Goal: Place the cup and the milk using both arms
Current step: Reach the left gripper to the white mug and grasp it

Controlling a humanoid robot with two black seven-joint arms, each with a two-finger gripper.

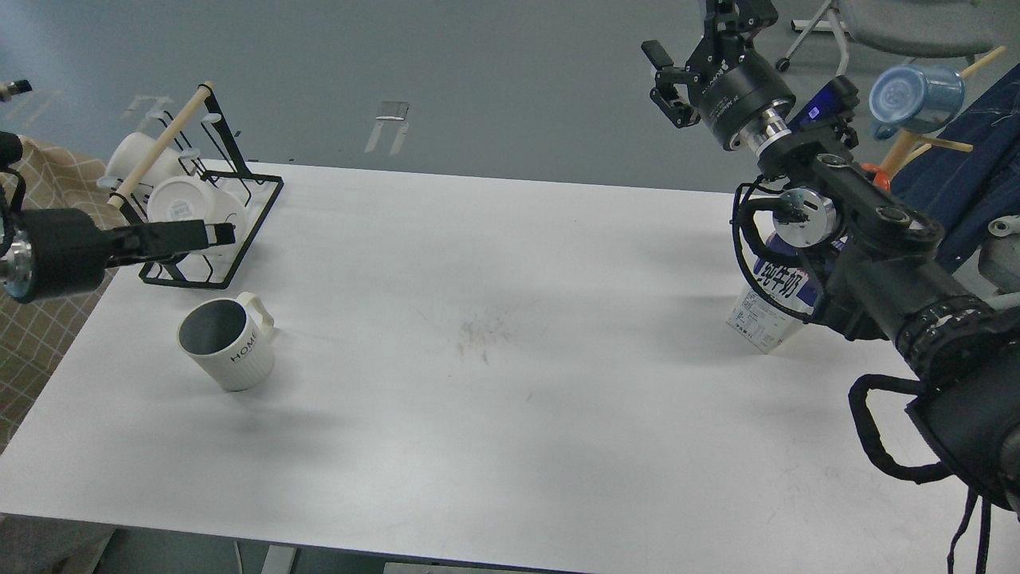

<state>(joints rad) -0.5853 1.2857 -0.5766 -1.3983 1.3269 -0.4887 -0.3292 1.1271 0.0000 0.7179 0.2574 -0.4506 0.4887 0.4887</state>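
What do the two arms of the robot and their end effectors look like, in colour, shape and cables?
Both arms are matte black with thick round segments. The right arm shows silver metal discs at its joints, looped black cables alongside, and small white lettering on the cylinder behind the right end effector, which has chunky black fingers. The left arm narrows to the slim black left end effector.

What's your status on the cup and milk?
Left gripper above the cup, empty. Right gripper open, raised clear. Milk upright, half hidden behind right arm. Rack close behind cup.
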